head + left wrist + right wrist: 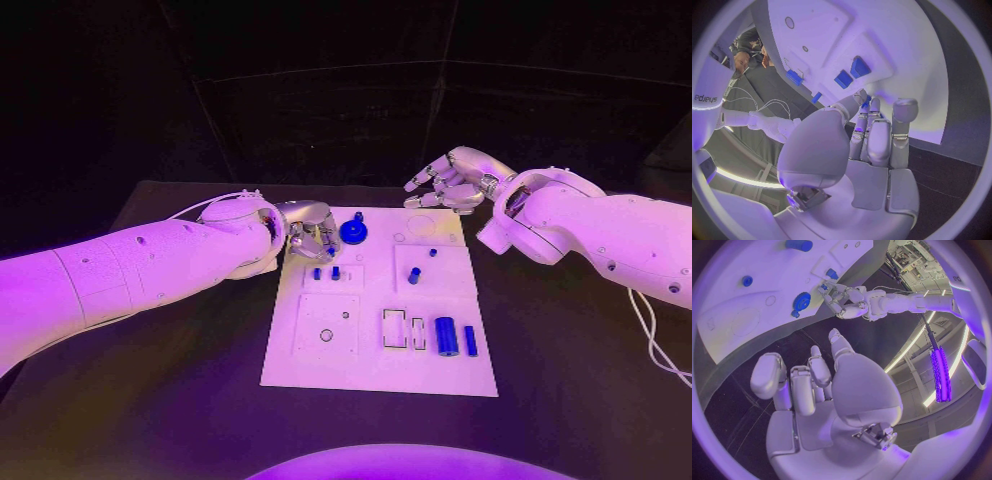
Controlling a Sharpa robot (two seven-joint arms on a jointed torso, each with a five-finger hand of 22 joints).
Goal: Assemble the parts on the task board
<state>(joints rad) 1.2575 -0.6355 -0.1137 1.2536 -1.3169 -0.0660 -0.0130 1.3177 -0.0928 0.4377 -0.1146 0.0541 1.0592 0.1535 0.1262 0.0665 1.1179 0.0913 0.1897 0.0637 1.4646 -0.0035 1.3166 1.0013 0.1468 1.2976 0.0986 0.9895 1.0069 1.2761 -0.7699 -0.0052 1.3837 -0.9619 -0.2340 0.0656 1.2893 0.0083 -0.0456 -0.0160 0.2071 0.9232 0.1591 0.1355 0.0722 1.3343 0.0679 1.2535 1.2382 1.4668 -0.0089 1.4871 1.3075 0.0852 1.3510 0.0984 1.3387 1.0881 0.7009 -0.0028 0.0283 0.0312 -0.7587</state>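
Two hands | left hand point(309, 238) fingertips on task board point(378, 375); grasp unclear | right hand point(454, 182) curled, empty | black table point(159, 400)

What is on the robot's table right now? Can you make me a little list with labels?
board: white task board in the middle of the black table
parts: small blue pieces on the board, including a blue gear and a blue cylinder
left hand: fingertips down at the board's far left edge
right hand: raised beyond the board's far end, holding nothing
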